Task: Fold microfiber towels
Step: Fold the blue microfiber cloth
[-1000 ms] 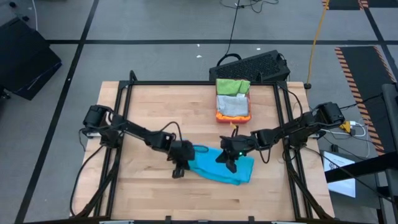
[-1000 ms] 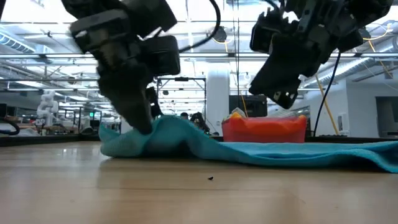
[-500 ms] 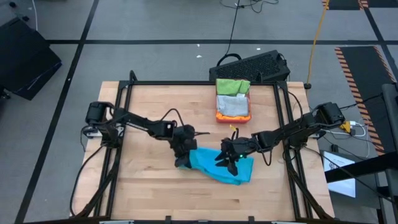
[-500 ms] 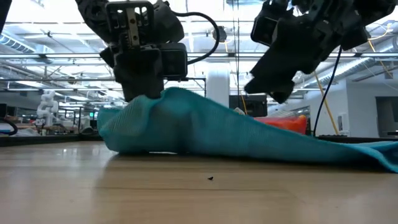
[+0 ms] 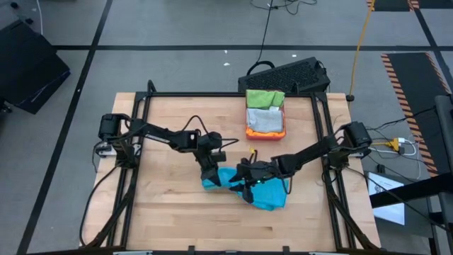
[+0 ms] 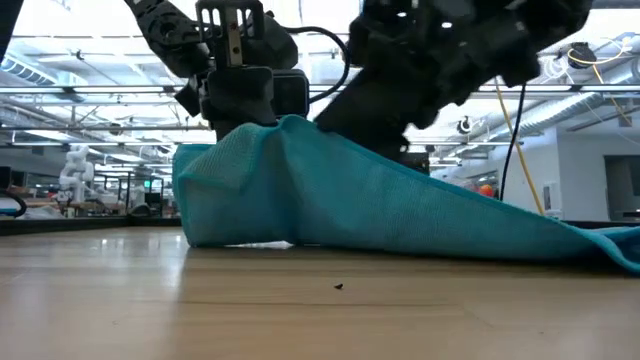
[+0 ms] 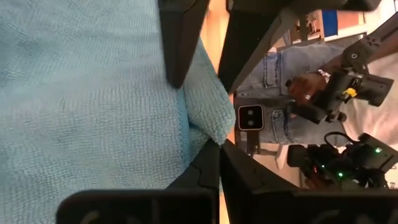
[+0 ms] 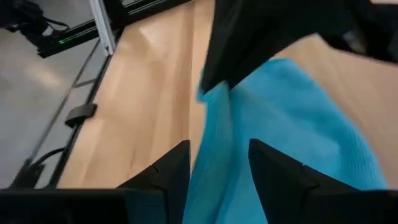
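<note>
Your left gripper (image 5: pixel 209 174) has carried the near edge of the blue towel (image 5: pixel 258 193) up and inward over the last second: where the cloth lay almost flat a second ago, it now rises in a tall tented ridge under the pinch, and the towel's footprint has shrunk toward the middle of the table (image 5: pixel 170 219). The left fingers are clamped tight on that raised edge (the left wrist view shows the corner bunched between them). Your right gripper (image 5: pixel 248 177) has slid in from the right side of the cloth to sit just beside the left one, and its fingers have spread about halfway; they straddle the towel's edge without yet closing on it. You appear to be midway through the 1st fold, with the right arm lining up to take or steady the lifted edge.

The table is bare pale wood inside a black frame. At its far edge an orange-red tray (image 5: pixel 265 132) holds finished towels, a bright green towel (image 5: pixel 264 98) and a pale one (image 5: pixel 265 121) on top. A bulky black case (image 5: pixel 287 74) lies behind the tray on the floor. The left wrist view catches a person (image 7: pixel 298 93) in jeans holding a dark device beyond the table.
</note>
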